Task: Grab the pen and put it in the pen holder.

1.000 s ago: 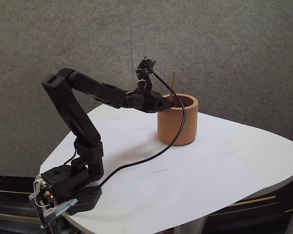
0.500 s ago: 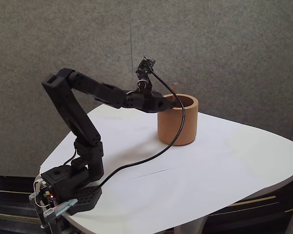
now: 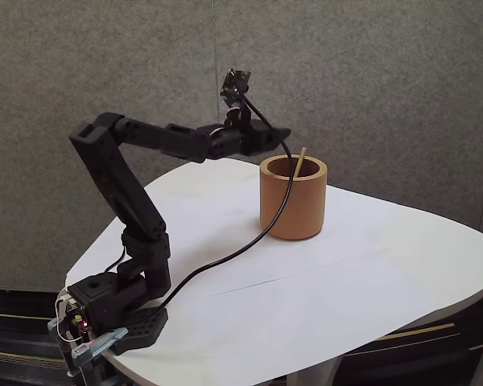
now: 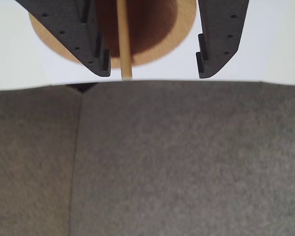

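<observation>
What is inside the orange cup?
The pen stands inside the pen holder, leaning on its rim with the tip poking out. The cup's wall hides the pen's lower end and the bottom. The gripper is open above it.

Pen (image 3: 299, 160) tan; pen holder (image 3: 293, 205) orange-brown — table (image 3: 370, 281) white, end effector (image 4: 152, 73) black.

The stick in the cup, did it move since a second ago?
Yes. The gripper let go of the pen, which dropped from upright into the pen holder and now leans on its rim. The arm lifted away, jaws open. The holder stayed put; the black cable moved with the arm.
</observation>
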You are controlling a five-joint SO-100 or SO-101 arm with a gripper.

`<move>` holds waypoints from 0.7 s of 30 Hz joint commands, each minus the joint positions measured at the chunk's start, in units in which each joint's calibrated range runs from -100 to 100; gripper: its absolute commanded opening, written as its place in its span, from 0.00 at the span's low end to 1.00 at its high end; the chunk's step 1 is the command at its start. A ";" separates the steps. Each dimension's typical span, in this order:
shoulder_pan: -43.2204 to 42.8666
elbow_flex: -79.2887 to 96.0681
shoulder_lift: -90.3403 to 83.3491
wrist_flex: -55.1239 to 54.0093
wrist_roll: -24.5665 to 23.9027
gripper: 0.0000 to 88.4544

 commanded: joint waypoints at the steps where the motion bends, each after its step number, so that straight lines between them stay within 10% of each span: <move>1: -0.83 -10.02 -1.87 -0.51 -0.09 0.28; 10: -5.29 -26.08 -2.12 4.07 -3.93 0.28; 21: -6.39 -40.70 -13.58 57.46 -22.15 0.28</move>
